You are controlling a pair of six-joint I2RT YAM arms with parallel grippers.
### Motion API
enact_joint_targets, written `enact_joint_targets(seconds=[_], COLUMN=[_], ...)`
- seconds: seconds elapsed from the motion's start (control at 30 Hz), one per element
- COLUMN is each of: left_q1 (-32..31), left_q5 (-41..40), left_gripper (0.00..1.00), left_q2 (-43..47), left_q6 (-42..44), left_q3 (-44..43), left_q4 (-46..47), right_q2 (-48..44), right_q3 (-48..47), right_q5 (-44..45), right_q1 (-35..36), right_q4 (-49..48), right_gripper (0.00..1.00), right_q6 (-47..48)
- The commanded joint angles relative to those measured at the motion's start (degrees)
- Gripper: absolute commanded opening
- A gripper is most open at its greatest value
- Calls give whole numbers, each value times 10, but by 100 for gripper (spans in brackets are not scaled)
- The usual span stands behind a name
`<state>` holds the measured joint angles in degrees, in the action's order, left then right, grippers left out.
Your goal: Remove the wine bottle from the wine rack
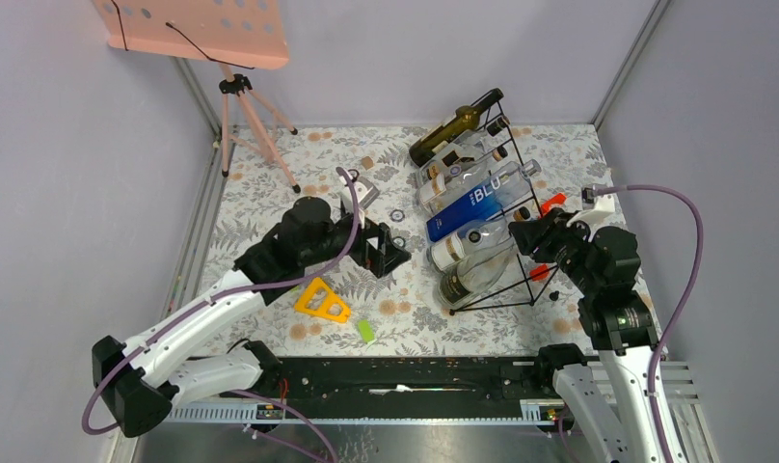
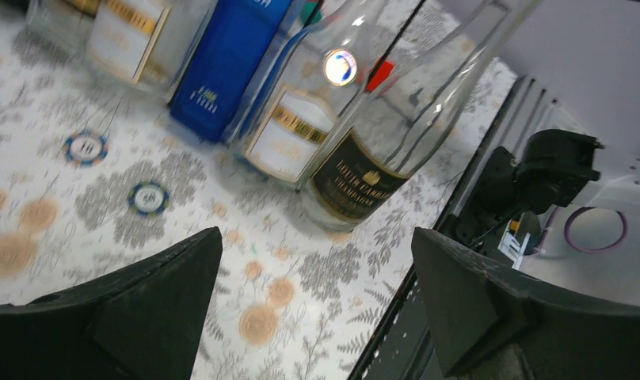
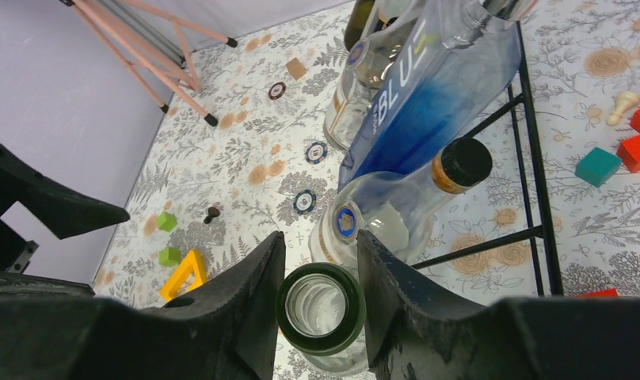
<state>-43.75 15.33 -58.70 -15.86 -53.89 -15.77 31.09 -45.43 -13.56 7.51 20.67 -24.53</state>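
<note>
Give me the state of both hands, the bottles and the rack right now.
Left hand: open, empty.
Right hand: shut on the neck of the wine bottle.
That bottle: uncapped, lying lowest on the wine rack.
Blue bottle: lying on the rack.
Black-capped bottle: capped, lying on the rack.
Rack: upright, loaded with bottles.

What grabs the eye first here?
The black wire rack, right of centre in the overhead view, is stacked with slanted bottles, and the blue bottle is the brightest of them. The right gripper is closed on the open neck of the nearest clear bottle. The left gripper stands open, facing the bottle bases.
</note>
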Motion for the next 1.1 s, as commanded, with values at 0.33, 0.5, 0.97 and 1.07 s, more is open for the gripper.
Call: enact_joint_targets(seconds=[0.33,0.5,0.97,1.07], left_q1=[-95,-121,-129,-132], left_q5=[76,87,151,157], left_gripper=[99,99,99,99], left_q2=[-118,-188,-334,-361], left_q6=[83,101,109,111], left_q3=[-27,-51,-151,-175], left_q4=[335,398,452,447], right_q2=[5,9,13,11], right_q3=[-72,-71,-64,-56], right_q5=[-70,-76,-103,-113], right_q1=[5,5,5,5], right_q4=[-102,-100,-93,-99], right_gripper=[0,0,0,0], right_q6=[6,5,-27,-34])
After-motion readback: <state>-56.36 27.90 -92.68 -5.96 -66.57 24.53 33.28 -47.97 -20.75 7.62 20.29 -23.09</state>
